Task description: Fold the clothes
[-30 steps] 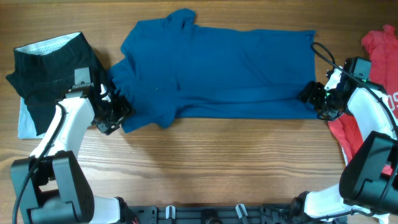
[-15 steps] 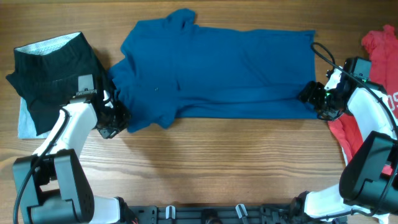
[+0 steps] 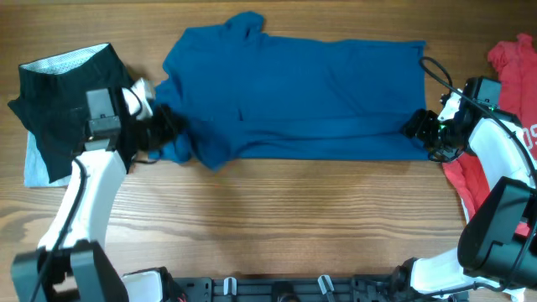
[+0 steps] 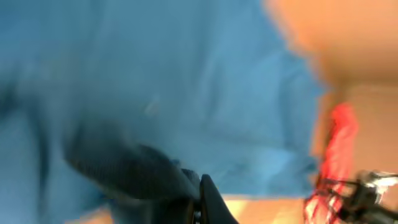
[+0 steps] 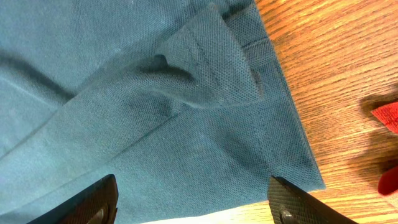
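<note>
Three garments are lying on the wooden table (image 3: 294,226) — the blue shirt (image 3: 302,92) spreading flat mid-table, the black garment (image 3: 59,92) sitting far left, the red T-shirt (image 3: 512,59) bunching far right. Left gripper (image 3: 165,127) is pinching the shirt's bunched sleeve edge, jaws pressed together; right gripper (image 3: 417,127) is resting with fingers spread over the shirt's opposite hem corner.

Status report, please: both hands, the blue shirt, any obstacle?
Left hand shut on blue shirt. Right hand open over its corner. Black garment beside left hand.

Wooden counter (image 3: 277,210) of warm brown planks, grain running left to right, darker streaks in the wood, black rail (image 3: 285,294) with pale clips along the near edge
</note>
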Robot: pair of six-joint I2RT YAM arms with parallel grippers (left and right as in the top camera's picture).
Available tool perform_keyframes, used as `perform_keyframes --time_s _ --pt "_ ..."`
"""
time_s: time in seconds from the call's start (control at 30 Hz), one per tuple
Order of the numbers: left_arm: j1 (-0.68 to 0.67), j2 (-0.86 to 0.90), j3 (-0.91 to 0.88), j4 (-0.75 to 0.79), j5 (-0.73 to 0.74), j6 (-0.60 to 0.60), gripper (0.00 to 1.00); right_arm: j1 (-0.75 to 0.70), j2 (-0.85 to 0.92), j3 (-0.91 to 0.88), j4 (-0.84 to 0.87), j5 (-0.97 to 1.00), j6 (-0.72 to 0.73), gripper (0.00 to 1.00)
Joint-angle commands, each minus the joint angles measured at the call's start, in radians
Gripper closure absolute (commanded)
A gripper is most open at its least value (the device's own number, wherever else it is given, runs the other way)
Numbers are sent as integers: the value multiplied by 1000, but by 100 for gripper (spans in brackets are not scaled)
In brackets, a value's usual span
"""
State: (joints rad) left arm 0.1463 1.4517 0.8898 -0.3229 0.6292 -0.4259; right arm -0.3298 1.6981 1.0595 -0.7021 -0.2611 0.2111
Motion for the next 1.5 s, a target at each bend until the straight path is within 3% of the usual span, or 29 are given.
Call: perform_keyframes --time_s 0.0,0.17,0.37,0.57,0.63,0.8,0.93,1.23,1.47 --pt "6 -20 7 171 12 -115 95 8 13 -2 7 6 -3 22" --pt "-25 17 7 311 -89 -159 75 8 13 -2 8 6 -2 22" --pt "-66 62 7 313 -107 -159 63 8 13 -2 8 6 -2 22" --pt "-124 67 7 100 -103 -151 62 8 13 -2 8 5 -2 22" --pt "-161 68 7 31 -105 -90 63 8 13 -2 6 5 -2 22" --pt "-266 76 7 -51 -268 -48 64 8 13 -2 6 5 -2 22" --pt "-345 109 7 -29 -332 -50 57 8 13 -2 6 5 -2 22" --pt "-404 279 7 119 -332 -111 56 8 13 -2 6 5 -2 22" --pt "-414 312 7 230 -332 -138 55 8 13 -2 5 5 -2 22"
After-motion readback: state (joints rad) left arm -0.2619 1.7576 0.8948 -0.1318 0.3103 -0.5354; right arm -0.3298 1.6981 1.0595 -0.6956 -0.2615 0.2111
